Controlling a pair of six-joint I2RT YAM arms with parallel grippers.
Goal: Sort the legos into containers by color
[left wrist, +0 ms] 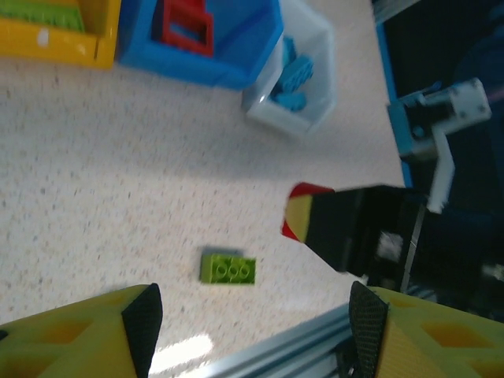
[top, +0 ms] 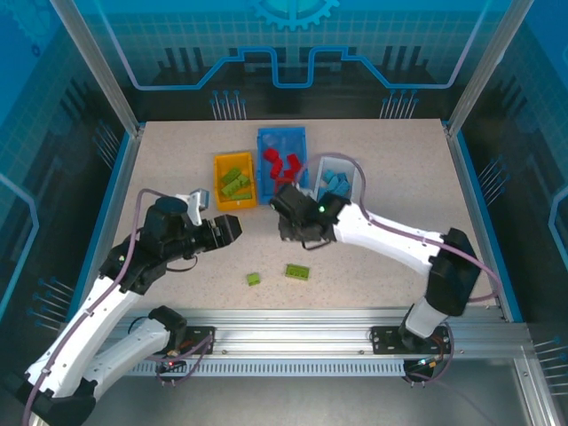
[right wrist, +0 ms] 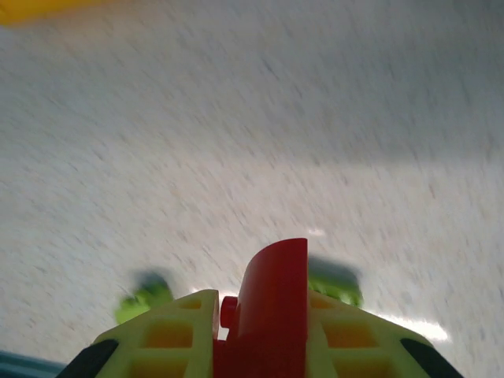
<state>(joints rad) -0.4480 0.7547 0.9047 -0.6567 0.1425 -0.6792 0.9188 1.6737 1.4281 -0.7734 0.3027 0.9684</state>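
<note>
A: Your right jaws pinch a red brick (right wrist: 272, 299) above the counter (top: 160, 160); left jaws gape empty.
B: Grip looks thin: swing fast and it drops short of the blue bin (top: 282, 133).

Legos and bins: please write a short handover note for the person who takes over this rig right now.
Left gripper: open and empty, over the table near a loose green brick.
Right gripper: shut on a red brick, above the table in front of the bins.
Bins: the yellow bin holds green bricks, the blue bin red ones, the white bin light blue ones.
Done: most bricks are sorted.
Left: put the red brick in the blue bin, then move the loose green brick and the second green brick to the yellow bin.
</note>
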